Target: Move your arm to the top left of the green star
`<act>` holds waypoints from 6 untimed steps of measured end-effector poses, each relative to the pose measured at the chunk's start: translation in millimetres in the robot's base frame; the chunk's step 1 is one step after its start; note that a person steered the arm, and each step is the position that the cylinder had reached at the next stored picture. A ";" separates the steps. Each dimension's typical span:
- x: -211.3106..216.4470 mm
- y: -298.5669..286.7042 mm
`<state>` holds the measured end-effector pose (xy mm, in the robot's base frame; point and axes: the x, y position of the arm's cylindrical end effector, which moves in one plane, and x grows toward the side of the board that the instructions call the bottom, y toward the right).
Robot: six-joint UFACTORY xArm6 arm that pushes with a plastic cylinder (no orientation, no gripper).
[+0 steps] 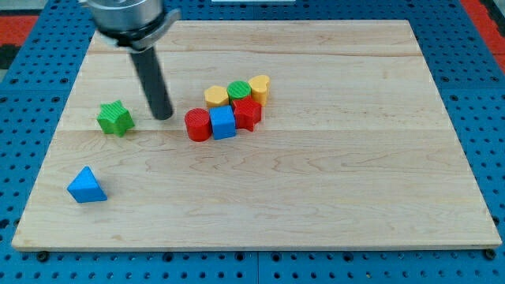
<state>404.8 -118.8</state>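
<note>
The green star (115, 118) lies on the wooden board (331, 181) at the view's left. My tip (162, 116) touches the board to the right of the star, with a small gap between them, roughly level with the star. The rod rises from the tip toward the view's top left. To the right of the tip stands a cluster of blocks: a red cylinder (197, 125), a blue cube (223, 123), a red star (248, 113), a yellow hexagon (216, 96), a green cylinder (239, 91) and a yellow heart (259, 87).
A blue triangle (86, 186) lies near the board's bottom left. The board rests on a blue perforated table (489, 95).
</note>
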 end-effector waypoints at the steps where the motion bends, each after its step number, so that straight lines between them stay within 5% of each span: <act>1: -5.1 61.5; 4: -55.0 161.8; 6: -58.9 13.3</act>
